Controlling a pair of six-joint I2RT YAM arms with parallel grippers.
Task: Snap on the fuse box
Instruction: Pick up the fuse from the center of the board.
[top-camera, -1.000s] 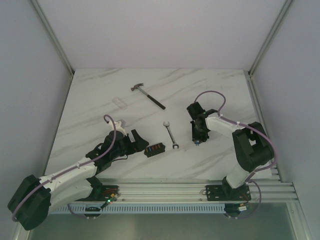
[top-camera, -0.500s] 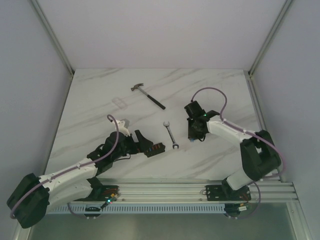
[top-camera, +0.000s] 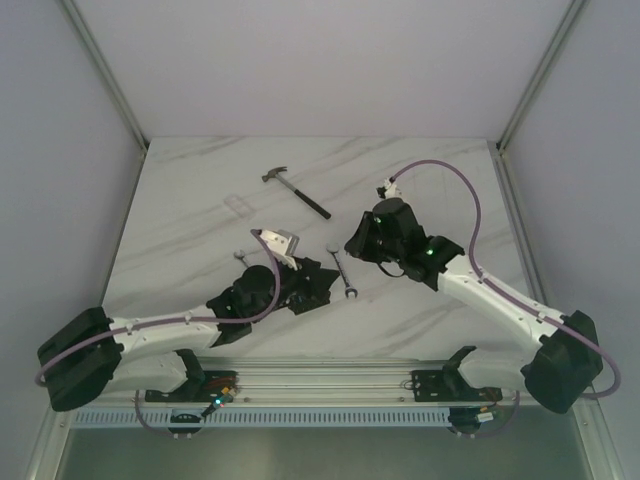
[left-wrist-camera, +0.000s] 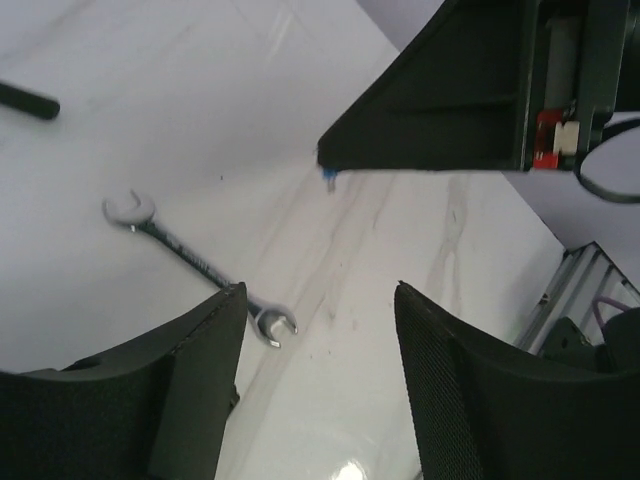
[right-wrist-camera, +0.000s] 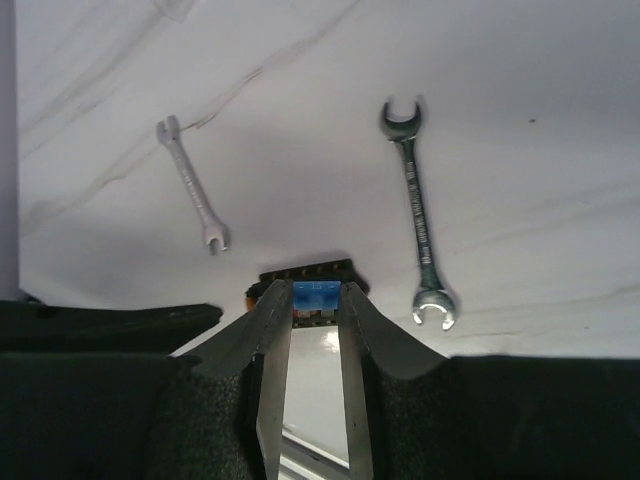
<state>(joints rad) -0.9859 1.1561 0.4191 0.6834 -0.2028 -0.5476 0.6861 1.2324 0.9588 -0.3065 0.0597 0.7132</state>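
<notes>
Fuse box (right-wrist-camera: 305, 271) — small black block, lying flat

White links (top-camera: 150, 328), blk joints (top-camera: 560, 372), lilac cables (top-camera: 440, 165), green LEDs (top-camera: 428, 252); left claw (left-wrist-camera: 318, 295), right claw (right-wrist-camera: 315, 300) blk, textured.

High rear camera overlooks the whole table (top-camera: 200, 200); both close wrist cameras share one wrench (left-wrist-camera: 195, 265).

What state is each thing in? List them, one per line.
Right gripper: shut on blue fuse
Left gripper: open, empty
Fuse box: lying flat, partly hidden
Hammer: lying flat, untouched
Large wrench: lying flat
Small wrench: lying flat
</notes>
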